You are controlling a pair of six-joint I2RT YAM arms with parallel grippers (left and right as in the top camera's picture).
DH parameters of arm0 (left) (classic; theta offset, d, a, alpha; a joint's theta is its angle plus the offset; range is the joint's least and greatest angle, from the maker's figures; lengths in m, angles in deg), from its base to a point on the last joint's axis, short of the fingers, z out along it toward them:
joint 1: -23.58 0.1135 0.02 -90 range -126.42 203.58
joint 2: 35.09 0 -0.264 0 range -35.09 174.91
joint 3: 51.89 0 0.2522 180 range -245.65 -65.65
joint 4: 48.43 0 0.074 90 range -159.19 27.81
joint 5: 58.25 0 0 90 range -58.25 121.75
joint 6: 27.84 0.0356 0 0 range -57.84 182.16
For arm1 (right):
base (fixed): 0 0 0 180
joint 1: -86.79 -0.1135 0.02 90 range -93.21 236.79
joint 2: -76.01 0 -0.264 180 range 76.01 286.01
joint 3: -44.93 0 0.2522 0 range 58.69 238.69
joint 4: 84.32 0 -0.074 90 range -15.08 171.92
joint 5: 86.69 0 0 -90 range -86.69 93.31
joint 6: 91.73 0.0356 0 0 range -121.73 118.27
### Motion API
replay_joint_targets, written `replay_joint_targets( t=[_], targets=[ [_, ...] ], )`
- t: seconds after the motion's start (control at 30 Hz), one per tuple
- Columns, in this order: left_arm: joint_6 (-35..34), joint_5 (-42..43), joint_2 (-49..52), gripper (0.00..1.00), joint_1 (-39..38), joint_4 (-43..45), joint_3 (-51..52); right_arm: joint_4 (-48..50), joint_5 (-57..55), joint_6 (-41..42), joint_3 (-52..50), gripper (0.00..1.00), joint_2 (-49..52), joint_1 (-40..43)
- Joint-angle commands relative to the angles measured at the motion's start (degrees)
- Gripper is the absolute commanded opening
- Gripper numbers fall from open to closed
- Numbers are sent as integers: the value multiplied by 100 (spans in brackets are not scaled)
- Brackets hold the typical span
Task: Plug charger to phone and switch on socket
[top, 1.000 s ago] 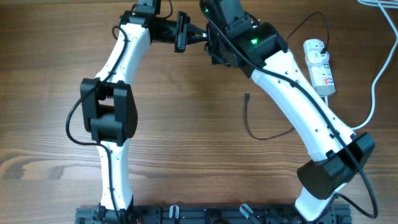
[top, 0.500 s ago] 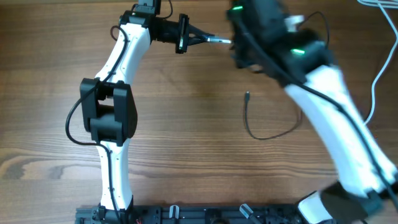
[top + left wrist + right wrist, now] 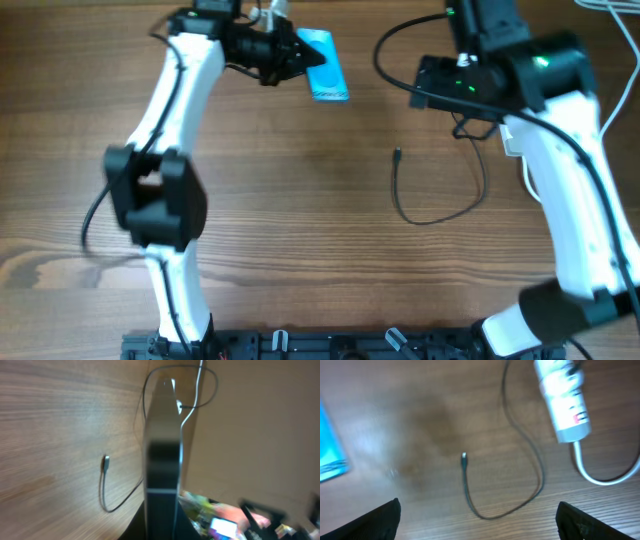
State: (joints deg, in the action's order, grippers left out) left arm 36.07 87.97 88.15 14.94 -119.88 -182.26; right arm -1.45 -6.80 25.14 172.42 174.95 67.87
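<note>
My left gripper (image 3: pixel 298 55) is shut on the phone (image 3: pixel 324 64) and holds it above the table at the back. Its cyan screen faces the overhead camera. The left wrist view shows the phone (image 3: pixel 162 460) edge-on between the dark fingers of the left gripper (image 3: pixel 162 522). The charger's black plug tip (image 3: pixel 397 154) lies loose on the wood, its thin cable (image 3: pixel 430 215) curling to the right. My right gripper (image 3: pixel 477 506) hangs wide open over that plug tip (image 3: pixel 464 457), holding nothing. The white socket (image 3: pixel 565 405) lies at the upper right of the right wrist view; in the overhead view the right arm mostly hides it.
A thick white cable (image 3: pixel 590 472) leaves the socket's end, and it also runs along the table's right side (image 3: pixel 608 125). The phone's corner (image 3: pixel 330 455) shows at the left edge of the right wrist view. A dark rail (image 3: pixel 340 345) lines the front edge.
The right gripper let go near the phone, opened wide and swung right toward the socket. The left arm shifted and turned the phone so that its screen faces up.
</note>
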Motion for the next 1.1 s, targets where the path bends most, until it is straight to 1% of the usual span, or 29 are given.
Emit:
replay_joint_targets(
  t=[0.0,0.03,0.1,0.17,0.2,0.23,0.3,0.37,0.4,0.43,0.47,0.53,0.57,0.67,0.73,0.77,0.87,0.93,1.0,1.07],
  targets=[
    [942,-2218,-1318,4,260,-861,-72,-37,654,-448,15,100,791,2],
    [938,-2747,-1495,4,367,-1145,-72,-57,673,-584,15,100,1176,2],
    [935,-3027,-1534,4,562,-1346,-72,-127,769,-892,15,100,1639,2],
    [887,-3491,-1482,4,791,-1432,-57,-210,767,-885,15,99,2114,2],
    [815,-3687,-1469,4,857,-1464,-55,-240,767,-885,15,99,2282,2],
    [590,-3963,-1467,4,949,-1510,-33,-262,767,-879,15,99,2435,2],
    [549,-3958,-1469,4,1047,-1569,-28,-269,990,-896,15,99,2669,2],
    [568,-4113,-1469,4,1075,-1519,-28,-229,1502,-1292,15,98,2861,-13],
    [522,-4297,-1469,4,1078,-1502,-28,-216,1508,-1377,15,86,2927,-42],
    [332,-4636,-1469,4,1082,-1515,-28,-216,1510,-1377,13,70,2988,-57],
    [240,-4828,-1469,4,1095,-1530,-28,-223,1510,-1327,13,66,3005,-63],
    [225,-4970,-1469,4,1167,-1609,-28,-166,1438,-1165,-131,60,3023,-68],
    [225,-4970,-1469,4,1209,-1644,-28,-122,1362,-931,-262,57,3023,-68],
    [223,-4968,-1469,4,1296,-1657,-28,372,1362,-317,-837,54,3023,-68],
    [223,-4966,-1469,4,1300,-1657,-28,723,1360,57,-1176,47,3023,-68],
    [223,-4968,-1469,4,1300,-1655,-28,883,1364,188,-1318,46,3023,-68],
    [225,-4968,-1467,4,1300,-1652,-28,1268,1469,223,-1731,45,3023,-68],
    [225,-4968,-1469,4,1300,-1650,-28,1401,1467,225,-1862,41,3023,-68],
    [225,-4966,-1469,4,1300,-1650,-28,1572,1467,295,-1939,34,3023,-68],
    [225,-4966,-1469,4,1300,-1650,-28,1821,1469,334,-2039,34,3023,-68]
  ],
)
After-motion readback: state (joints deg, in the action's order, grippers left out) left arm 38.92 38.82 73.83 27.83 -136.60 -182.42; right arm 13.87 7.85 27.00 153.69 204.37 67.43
